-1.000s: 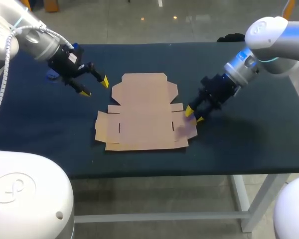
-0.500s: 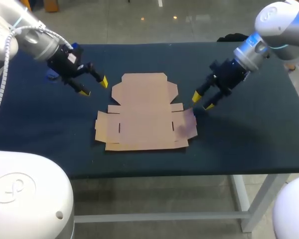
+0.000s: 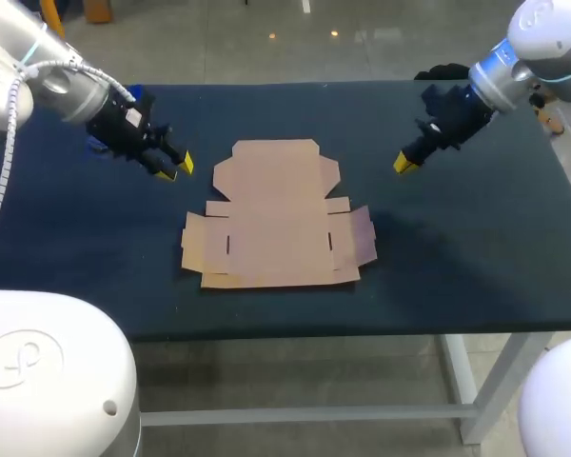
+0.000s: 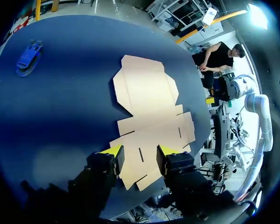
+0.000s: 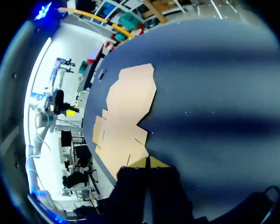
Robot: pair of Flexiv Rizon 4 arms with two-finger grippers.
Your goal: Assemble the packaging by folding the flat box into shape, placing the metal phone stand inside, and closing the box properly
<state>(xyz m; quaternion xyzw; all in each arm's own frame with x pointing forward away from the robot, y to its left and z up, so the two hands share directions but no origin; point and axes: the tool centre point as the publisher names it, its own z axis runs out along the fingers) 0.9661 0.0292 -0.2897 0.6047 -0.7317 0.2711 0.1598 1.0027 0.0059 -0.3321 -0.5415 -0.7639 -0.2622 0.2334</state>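
The flat brown cardboard box [image 3: 276, 214] lies unfolded in the middle of the dark table [image 3: 457, 248]. My left gripper [image 3: 174, 168] hovers off the box's back left corner, its fingers open with nothing between them; in the left wrist view the box [image 4: 149, 112] lies ahead of the left gripper [image 4: 140, 151]. My right gripper [image 3: 403, 164] hangs above the table to the right of the box's back part, shut and holding nothing. In the right wrist view the yellow tips of the right gripper [image 5: 148, 162] meet, with the box [image 5: 126, 116] ahead. A small blue stand [image 4: 29, 57] lies near the far left edge, mostly hidden in the head view.
Bare dark cloth surrounds the box on all sides, with wide room on the right half of the table. The table's front edge [image 3: 314, 328] runs close below the box.
My right arm has lifted away from the box's right flap toward the back right, and its fingers have closed. My left gripper's fingers have drawn closer together and shifted slightly.
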